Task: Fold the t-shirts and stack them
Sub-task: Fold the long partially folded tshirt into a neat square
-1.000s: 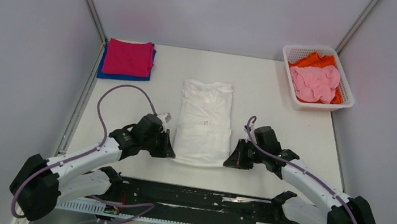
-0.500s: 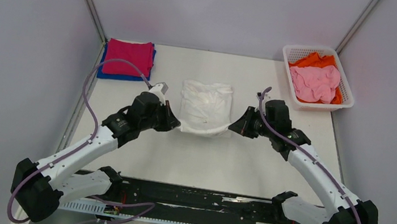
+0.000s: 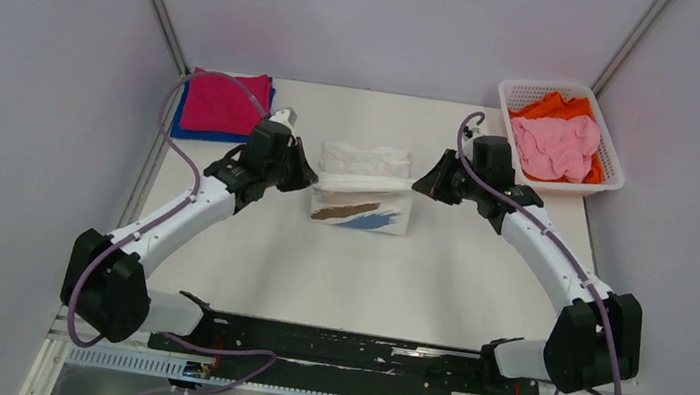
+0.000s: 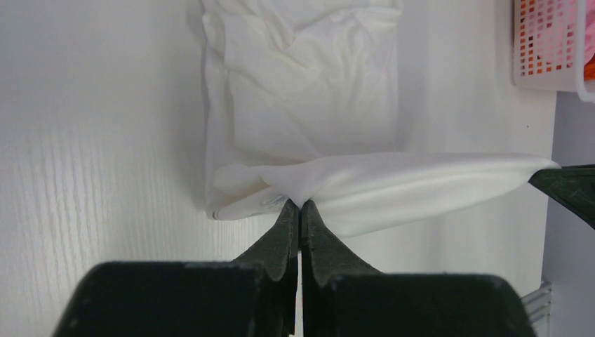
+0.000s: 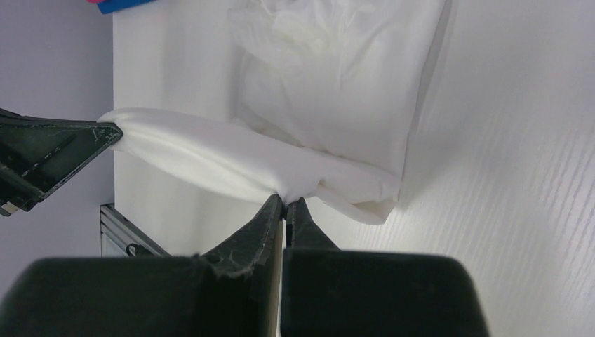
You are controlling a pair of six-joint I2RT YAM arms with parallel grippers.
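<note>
The large white t-shirt [image 3: 363, 191] lies mid-table, its near half lifted and turned over toward the far side, so the brown and blue streak print [image 3: 360, 216] shows. My left gripper [image 3: 309, 179] is shut on the shirt's left corner [image 4: 298, 199]. My right gripper [image 3: 418, 185] is shut on its right corner [image 5: 286, 193]. The lifted hem stretches between them above the folded lower layer [image 4: 309, 91], which also shows in the right wrist view [image 5: 337, 77]. A folded magenta tee [image 3: 227, 100] lies on a blue one [image 3: 178, 123] at the far left.
A white lattice basket [image 3: 602, 183] at the far right holds a crumpled pink tee [image 3: 554, 147] on an orange one [image 3: 551, 105]; its corner shows in the left wrist view [image 4: 544, 42]. Grey walls enclose the table. A black rail [image 3: 347, 351] runs along the near edge.
Both grippers have carried the shirt's near edge up and away from the arm bases, toward the far side. The near half has turned over and the streak print has come into view.
</note>
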